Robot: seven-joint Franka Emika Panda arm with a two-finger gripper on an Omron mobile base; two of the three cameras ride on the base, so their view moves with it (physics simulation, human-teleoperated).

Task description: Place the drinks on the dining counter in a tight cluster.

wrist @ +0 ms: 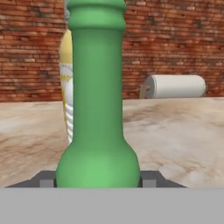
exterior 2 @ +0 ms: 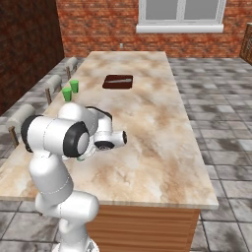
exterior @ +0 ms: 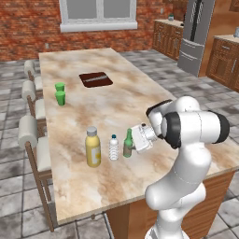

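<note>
The slim dark-green glass bottle stands upright near the near end of the long beige-brown marbled dining counter, and the white arm's two-finger gripper reaches in level from its right. In the hand view the green bottle rises between the two dark finger tips, which sit snug against its bulging base on either side, so the gripper looks closed on the bottle, though real contact is hard to confirm. Just left of it stands the small clear water bottle, and left again the fat yellow juice bottle with grey cap; the three form a short row, close but with visible gaps. Far up the counter are two small bright-green cups near the left edge and a dark brown rectangular board with a knife on it, with cushioned stools along the left side.

The step appears to be nudging or setting the green bottle beside the water bottle. To do it well, keep the bottle vertical, slide it low and slowly leftward until it nearly touches its neighbour, and release without tipping either one
</note>
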